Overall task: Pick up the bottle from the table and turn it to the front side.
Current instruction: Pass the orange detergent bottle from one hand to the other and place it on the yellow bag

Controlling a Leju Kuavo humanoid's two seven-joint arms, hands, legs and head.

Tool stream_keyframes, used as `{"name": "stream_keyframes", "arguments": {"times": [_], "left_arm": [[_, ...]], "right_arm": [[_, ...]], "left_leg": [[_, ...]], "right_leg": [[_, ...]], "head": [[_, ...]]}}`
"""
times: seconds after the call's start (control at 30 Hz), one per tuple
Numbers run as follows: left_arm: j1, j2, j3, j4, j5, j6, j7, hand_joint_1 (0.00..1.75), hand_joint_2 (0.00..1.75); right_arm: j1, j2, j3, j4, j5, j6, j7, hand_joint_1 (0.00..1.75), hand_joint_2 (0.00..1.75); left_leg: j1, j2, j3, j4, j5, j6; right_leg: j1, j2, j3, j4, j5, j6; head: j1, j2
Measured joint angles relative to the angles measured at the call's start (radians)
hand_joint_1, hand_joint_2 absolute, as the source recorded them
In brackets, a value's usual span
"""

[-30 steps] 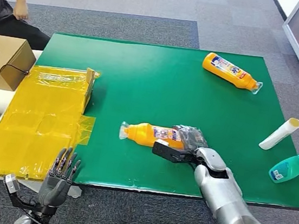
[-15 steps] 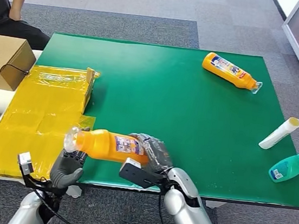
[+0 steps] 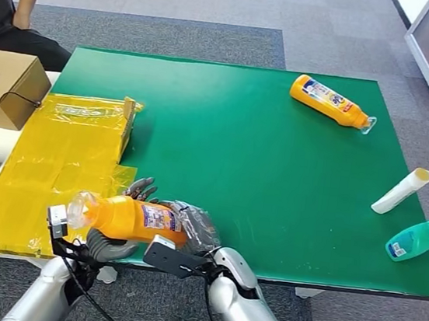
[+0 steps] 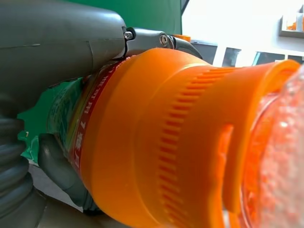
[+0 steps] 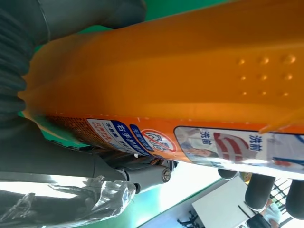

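Green tabletop [image 3: 249, 149], near edge: orange bottle [image 3: 128, 217] lifted off it, lying sideways w/ cap to robot's left, base gripped by right hand [image 3: 195, 232], neck cradled by left hand [image 3: 109, 243]; pick-up done, label partly up, turn prob. unfinished.

Close on orange bottle [image 4: 150, 142], spanning centre to right edge of frame. Ribbed collar at centre, translucent cap end blurred at far right. Label band with red and white print wraps body left of centre. Left hand [image 4: 46, 95] at left edge: thick grey thumb across upper left, pressed on bottle body; darker fingers [image 4: 61, 171] curled under it at lower left. Green surface [image 4: 150, 14] visible along top. Bright, washed-out background at upper right.
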Motion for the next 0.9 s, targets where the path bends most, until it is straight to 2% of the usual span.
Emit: {"name": "stream_keyframes", "arguments": {"times": [0.27,0.33,0.37,0.4,0.47,0.5,0.6,0.7,0.8,0.9], "left_arm": [[0.0,0.013,-0.014,0.0,0.0,0.002,0.0,0.03,1.75],[0.0,0.014,-0.014,0.0,0.0,0.004,0.0,0.9,1.75],[-0.001,0.014,-0.014,0.0,-0.001,0.009,0.0,1.34,1.75],[-0.001,0.014,-0.015,0.0,-0.003,0.019,0.0,1.75,1.75],[-0.002,0.013,-0.018,0.0,-0.016,0.053,-0.002,1.75,1.75],[-0.002,0.013,-0.02,-0.001,-0.03,0.077,-0.004,1.75,1.75],[0.0,0.008,-0.032,-0.017,-0.142,0.222,-0.01,1.75,1.75],[0.002,-0.002,-0.05,-0.092,-0.425,0.501,0.027,1.75,1.75],[0.003,-0.008,-0.069,-0.197,-0.788,0.746,0.161,1.75,1.75],[0.011,0.015,-0.063,-0.306,-1.053,0.855,0.299,1.75,1.75]], "right_arm": [[-0.007,0.006,0.003,0.022,0.0,-0.002,-0.001,1.75,1.75],[-0.009,0.007,0.004,0.026,0.0,-0.002,-0.001,1.72,1.75],[-0.01,0.007,0.006,0.028,0.0,-0.001,-0.001,1.54,1.75],[-0.01,0.007,0.007,0.03,0.0,-0.001,-0.001,1.1,1.75],[-0.01,0.008,0.01,0.035,-0.001,-0.003,0.001,0.25,1.75],[-0.009,0.008,0.011,0.037,-0.002,-0.008,0.003,0.0,1.75],[0.002,0.008,0.01,0.044,-0.006,-0.025,0.014,0.0,1.75],[0.015,0.006,-0.002,0.034,-0.007,-0.035,0.035,0.0,1.75],[0.034,0.001,-0.036,0.003,0.007,-0.028,0.062,0.0,1.75],[0.077,-0.012,-0.08,-0.048,0.021,-0.006,0.078,0.0,1.75]], "left_leg": [[0.0,0.0,0.0,0.0,0.0,0.0],[0.0,0.0,0.0,0.0,0.0,0.0],[0.0,0.0,0.0,0.0,0.0,0.0],[0.0,0.0,0.0,0.0,0.0,0.0],[0.0,0.0,0.0,0.0,0.0,0.0],[0.0,0.0,0.0,0.0,0.0,0.0],[0.0,0.0,0.0,0.0,0.0,0.0],[0.0,0.0,0.001,0.0,0.0,0.0],[0.0,0.0,0.003,0.0,-0.002,0.0],[0.0,0.0,0.002,0.0,0.0,-0.002]], "right_leg": [[0.0,0.0,0.0,0.0,0.0,0.0],[0.0,0.0,0.0,0.0,0.0,0.0],[0.0,0.0,0.0,0.0,0.0,0.0],[0.0,0.0,0.0,0.0,0.0,0.0],[0.0,0.0,0.0,0.0,0.0,0.0],[0.0,0.0,0.0,0.0,0.0,0.0],[0.0,0.0,0.0,0.0,0.0,0.0],[0.0,0.0,0.001,0.0,0.0,0.0],[0.0,0.0,0.003,0.0,0.0,0.0],[0.0,0.001,0.0,0.0,0.002,-0.002]], "head": [[0.0,0.0],[0.0,0.0],[0.0,0.0],[0.0,0.0],[0.0,0.0],[0.0,0.0],[0.0,0.0],[0.0,0.0],[0.0,0.0],[0.0,0.0]]}}
